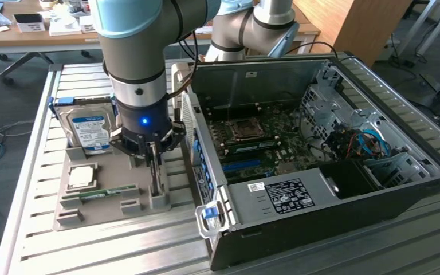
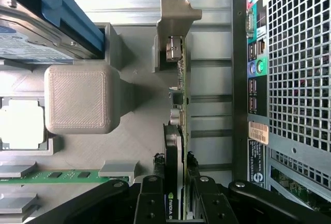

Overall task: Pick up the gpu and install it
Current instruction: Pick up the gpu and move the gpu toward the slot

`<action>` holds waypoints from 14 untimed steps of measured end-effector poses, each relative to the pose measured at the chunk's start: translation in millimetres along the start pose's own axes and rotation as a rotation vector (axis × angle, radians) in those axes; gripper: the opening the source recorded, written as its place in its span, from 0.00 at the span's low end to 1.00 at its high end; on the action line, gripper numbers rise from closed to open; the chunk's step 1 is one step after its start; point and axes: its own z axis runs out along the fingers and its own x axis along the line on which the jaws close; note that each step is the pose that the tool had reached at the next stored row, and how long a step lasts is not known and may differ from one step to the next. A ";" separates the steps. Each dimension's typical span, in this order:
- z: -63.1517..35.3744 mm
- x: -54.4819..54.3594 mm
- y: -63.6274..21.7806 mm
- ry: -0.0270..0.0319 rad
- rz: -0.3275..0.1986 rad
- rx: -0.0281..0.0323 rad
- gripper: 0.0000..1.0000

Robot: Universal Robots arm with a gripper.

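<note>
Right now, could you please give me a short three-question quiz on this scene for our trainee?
1. True or false: the gpu already sits inside the computer case.
2. Which part is the gripper closed on? A) hard drive B) gpu C) RAM stick
3. Fill in: the gpu stands on edge in the grey ____ beside the case.
Key: 1 false, it stands in the tray outside the case. 2 B. 3 tray.
</note>
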 end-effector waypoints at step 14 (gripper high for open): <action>-10.7 -0.2 0.4 0.0004 0.000 0.0004 0.27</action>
